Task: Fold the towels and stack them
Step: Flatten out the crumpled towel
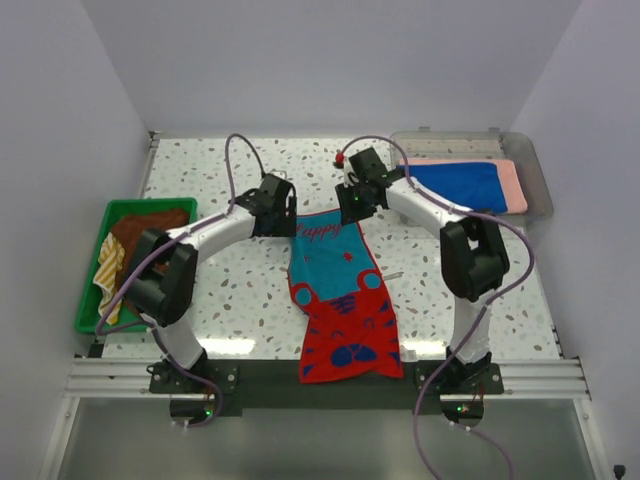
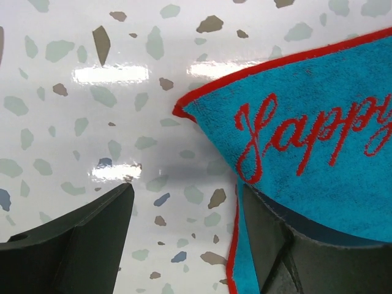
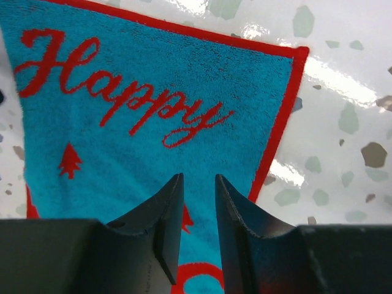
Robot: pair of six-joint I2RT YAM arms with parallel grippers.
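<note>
The blue towel (image 1: 340,300) with the red pattern lies spread out on the surface (image 1: 200,170). The left claw (image 2: 187,190) is at its far left corner, wide open, gripping nothing. The right claw (image 3: 198,179) is over its far right corner, open just a crack, with nothing in it. A brown towel (image 1: 150,225) sits in the green basket (image 1: 90,300) left of it.
</note>
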